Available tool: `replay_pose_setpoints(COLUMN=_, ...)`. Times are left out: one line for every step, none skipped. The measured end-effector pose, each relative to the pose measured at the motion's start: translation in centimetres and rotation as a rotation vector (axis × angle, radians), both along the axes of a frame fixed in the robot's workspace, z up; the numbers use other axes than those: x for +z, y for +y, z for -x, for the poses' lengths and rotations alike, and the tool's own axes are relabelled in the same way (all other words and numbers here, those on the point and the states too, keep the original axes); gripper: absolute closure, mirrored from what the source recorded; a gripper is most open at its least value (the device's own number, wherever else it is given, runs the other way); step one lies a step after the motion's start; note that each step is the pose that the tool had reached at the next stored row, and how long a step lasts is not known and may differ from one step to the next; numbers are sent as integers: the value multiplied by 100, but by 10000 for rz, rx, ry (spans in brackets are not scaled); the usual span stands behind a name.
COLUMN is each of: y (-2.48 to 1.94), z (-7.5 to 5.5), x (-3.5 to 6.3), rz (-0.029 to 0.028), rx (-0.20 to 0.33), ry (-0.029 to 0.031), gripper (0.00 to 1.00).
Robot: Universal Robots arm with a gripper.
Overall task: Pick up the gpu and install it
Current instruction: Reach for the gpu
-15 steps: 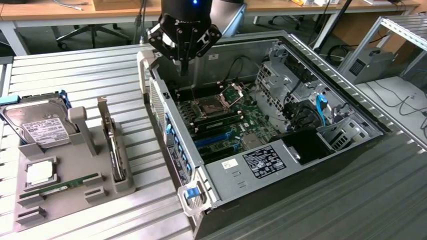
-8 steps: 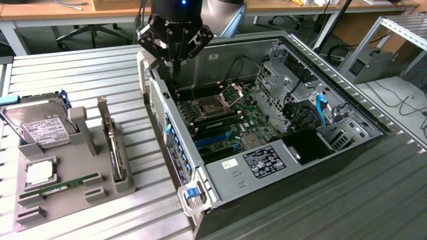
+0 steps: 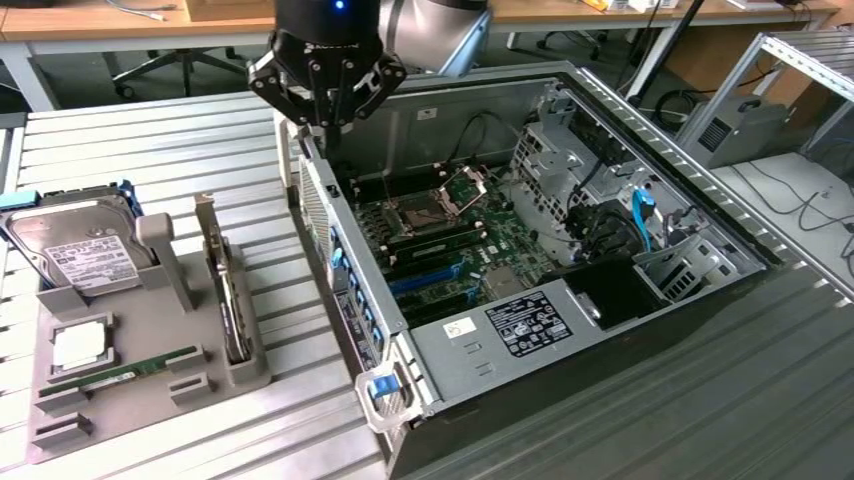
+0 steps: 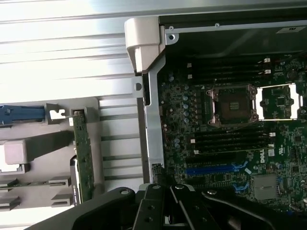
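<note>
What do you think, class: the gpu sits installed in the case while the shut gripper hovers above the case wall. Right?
No. The exterior view shows the gpu standing on edge in the grey holder beside the case, not installed. The shut gripper hovers above the case wall.

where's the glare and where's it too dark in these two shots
Exterior view: the slatted table shines pale, while the open computer case holds a black, shadowed pocket inside. Wrist view: the table is washed almost white, the motherboard sits dim in the case's shade, and the gripper is a dark silhouette.
</note>
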State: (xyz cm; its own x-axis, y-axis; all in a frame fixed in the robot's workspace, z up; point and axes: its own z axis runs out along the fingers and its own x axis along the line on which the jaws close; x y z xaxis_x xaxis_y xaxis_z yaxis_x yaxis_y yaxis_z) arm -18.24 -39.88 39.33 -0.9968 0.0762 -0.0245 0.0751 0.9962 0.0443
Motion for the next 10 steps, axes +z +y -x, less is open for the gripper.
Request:
replay_pose_setpoints(y=0, z=27, x=0, rz=0, rx=0, ry=0, gripper=89)
replay_pose_setpoints(y=1, z=54, x=0, rz=0, rx=-1, ry=0, gripper=89)
replay_pose_setpoints(y=1, z=78, x=0, rz=-1, rx=0, ry=-1, gripper=89)
replay_pose_setpoints(y=2, z=102, x=-1, rz=-1, rx=0, ry=-1, gripper=89)
replay_pose_setpoints(y=2, z=126, x=0, rz=0, rx=1, ry=-1, gripper=89)
replay_pose_setpoints(y=3, z=146, x=0, rz=0, rx=0, ry=-1, gripper=89)
replay_pose_setpoints(y=3, z=168, x=0, rz=0, rx=1, ry=0, gripper=89)
replay_pose_setpoints(y=3, z=190, x=0, rz=0, rx=1, ry=0, gripper=89)
replay_pose_setpoints(y=3, z=210, x=0, rz=0, rx=-1, ry=0, gripper=89)
replay_pose_setpoints(y=4, z=231, x=0, rz=0, rx=-1, ry=1, gripper=89)
